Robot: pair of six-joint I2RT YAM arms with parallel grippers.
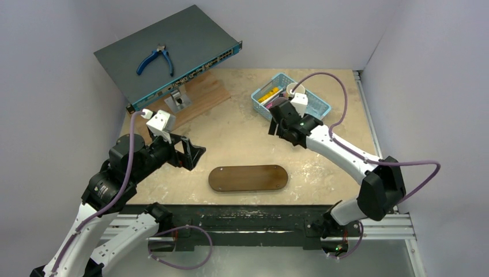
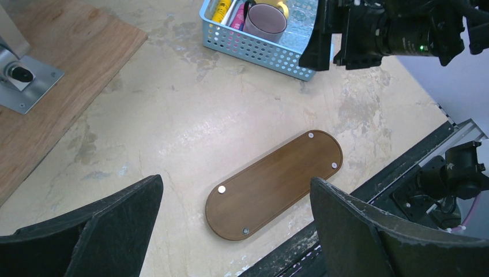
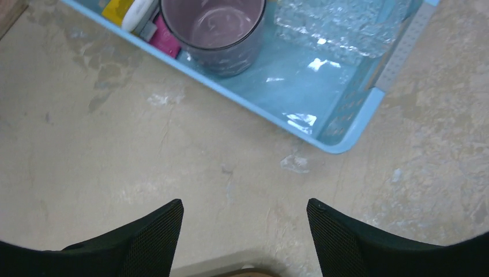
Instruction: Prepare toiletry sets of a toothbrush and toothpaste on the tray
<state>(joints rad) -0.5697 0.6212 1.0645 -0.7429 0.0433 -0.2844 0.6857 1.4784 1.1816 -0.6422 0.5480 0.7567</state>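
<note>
The tray (image 1: 248, 178) lies bare near the table's front edge, a dark-brown oval board, also under the left wrist camera (image 2: 277, 184). A yellow toothpaste (image 3: 118, 7) and a magenta one (image 3: 166, 40) lie in the blue basket (image 1: 316, 108) at the back right. A white rounded piece (image 3: 138, 14) lies between them; I cannot tell whether it is a toothbrush. My right gripper (image 3: 244, 202) hovers open over bare table just in front of the basket's near rim (image 3: 346, 144). My left gripper (image 1: 196, 153) hangs open to the left of the tray, holding nothing.
A mauve cup (image 3: 213, 29) and crinkled clear plastic (image 3: 334, 23) also sit in the basket. At the back left, a grey network switch (image 1: 167, 55) with blue pliers (image 1: 154, 60) on it is held up above a wooden board (image 1: 199, 95) by a metal bracket (image 1: 177, 101).
</note>
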